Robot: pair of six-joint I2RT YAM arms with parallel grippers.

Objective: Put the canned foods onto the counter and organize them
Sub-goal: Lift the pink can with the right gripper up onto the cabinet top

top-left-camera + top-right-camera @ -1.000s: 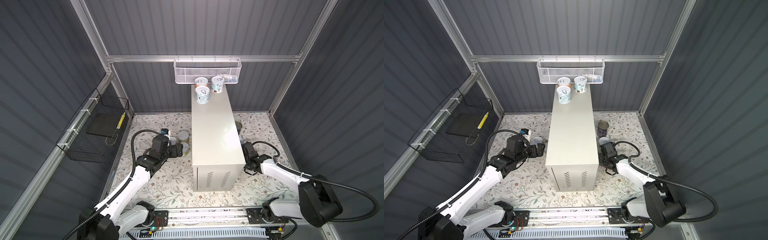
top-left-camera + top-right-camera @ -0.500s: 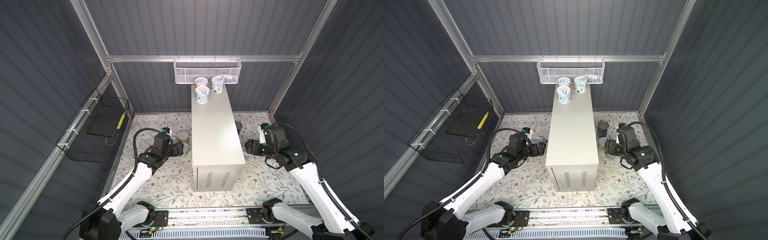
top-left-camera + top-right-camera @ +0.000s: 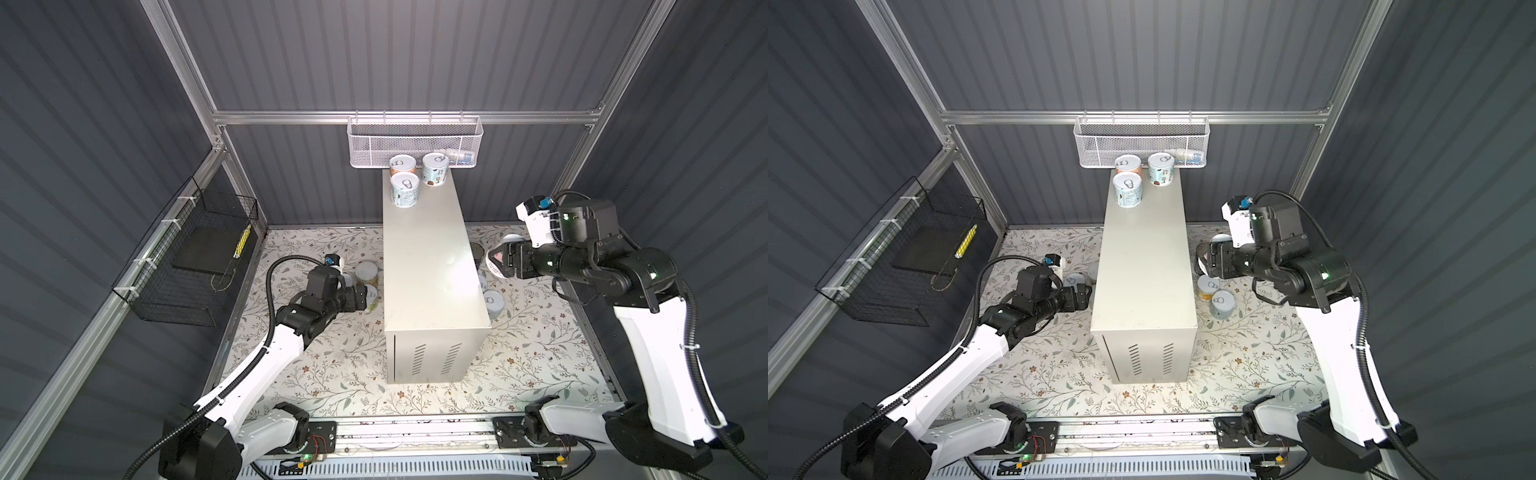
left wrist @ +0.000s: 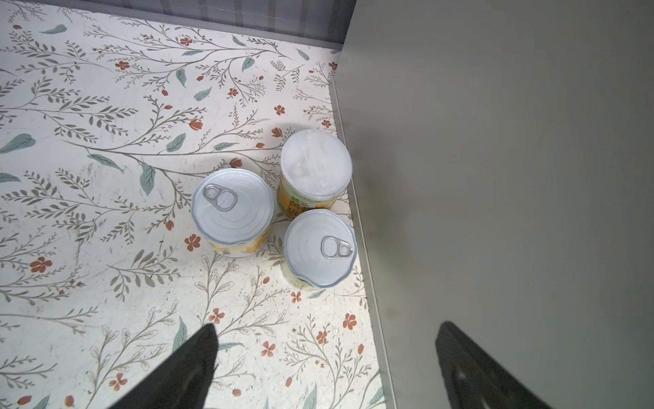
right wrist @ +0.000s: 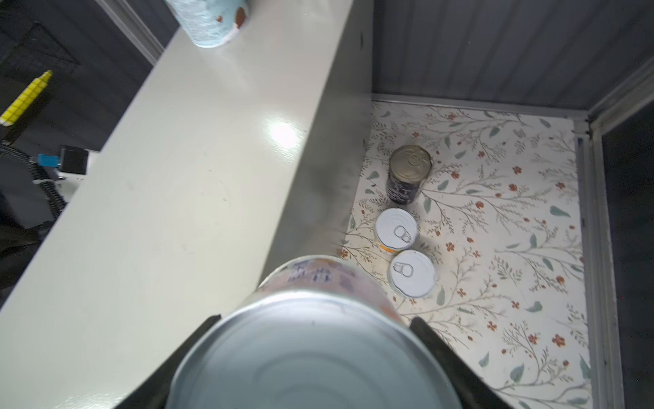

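The right gripper is clamped on a pink-labelled can, its silvery end filling the right wrist view between the two black fingers. In both top views the can hangs just beside the long 3 o'clock edge of the counter, at about the height of its top. A second ago this arm lay low on the floral floor against the counter's side; it now stands raised, elbow high.

On the floor below, from 12 towards 6 o'clock, a dark-blue can and two small cans stand in a row near the counter. Three cans sit upright at the counter's 12 o'clock end.

At the counter's 9 o'clock side the left gripper hovers with its jaws spread wide and nothing between them. A cluster of three yellow-labelled cans stands just ahead of it, at roughly 12 o'clock of the gripper in a top view, two of them against the counter wall. This arm has barely shifted over the second.
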